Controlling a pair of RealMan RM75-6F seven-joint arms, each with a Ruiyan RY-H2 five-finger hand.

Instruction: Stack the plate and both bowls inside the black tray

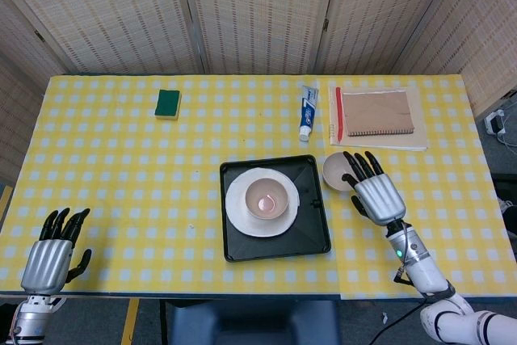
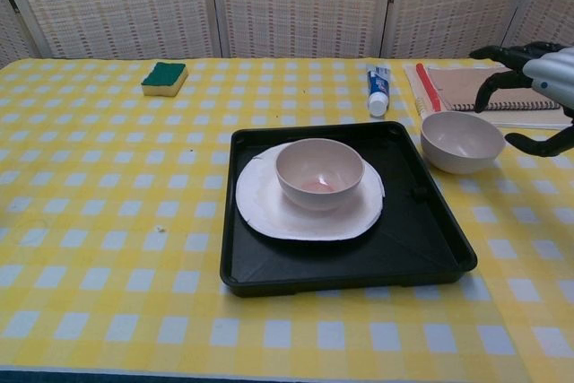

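Observation:
The black tray (image 1: pixel 309 232) (image 2: pixel 430 244) lies in the middle of the table and holds a white plate (image 1: pixel 239 216) (image 2: pixel 269 213). One bowl (image 1: pixel 268 196) (image 2: pixel 318 170) stands upright on that plate. The second bowl (image 1: pixel 334 170) (image 2: pixel 461 140) sits on the cloth just right of the tray. My right hand (image 1: pixel 376 193) (image 2: pixel 538 73) hovers open over the near right side of that bowl, fingers spread, holding nothing. Low at the table's left front edge is my left hand (image 1: pixel 52 256), empty, with its fingers apart.
A green sponge (image 1: pixel 168 103) (image 2: pixel 164 76) lies at the back left. A toothpaste tube (image 1: pixel 308 111) (image 2: pixel 378 89), a red pen (image 1: pixel 338 113) (image 2: pixel 428 86) and a notebook (image 1: pixel 377 112) (image 2: pixel 493 87) lie behind the second bowl.

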